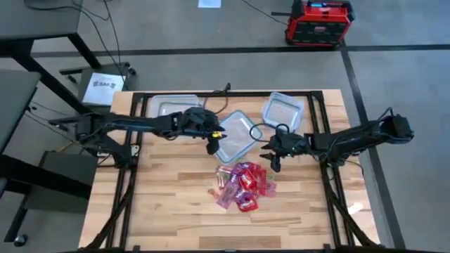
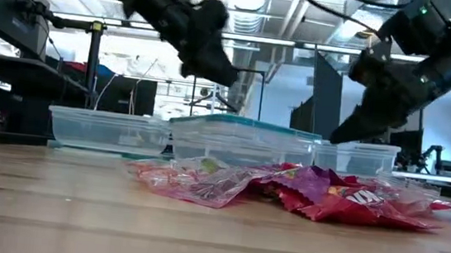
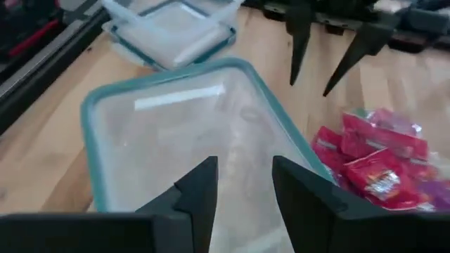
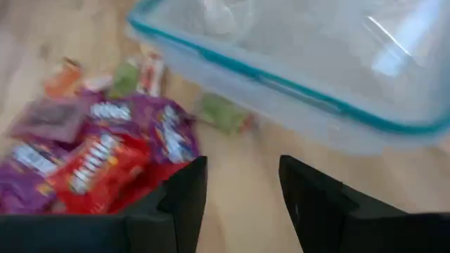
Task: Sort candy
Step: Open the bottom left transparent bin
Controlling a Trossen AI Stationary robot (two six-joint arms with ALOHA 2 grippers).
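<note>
— Candy [image 1: 242, 185] where? Heaped mid-tabletop, at about seven o'clock from the right end effector [image 1: 273, 161], long axis toward five o'clock. Nearer than the left end effector [image 1: 211, 144], over the middle container [image 1: 237, 135].

— Fingers? Both parted, empty. Small tan pieces hard to pick out; packets overlapping, count unclear.

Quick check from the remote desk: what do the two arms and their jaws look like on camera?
Both arms are dark, slim and jointed. The left gripper shows a small yellow marking by its wrist; the right gripper is plain black. Each ends in two dark, tapering, wedge-shaped jaws. Thin black cables run near both arm bases.
</note>
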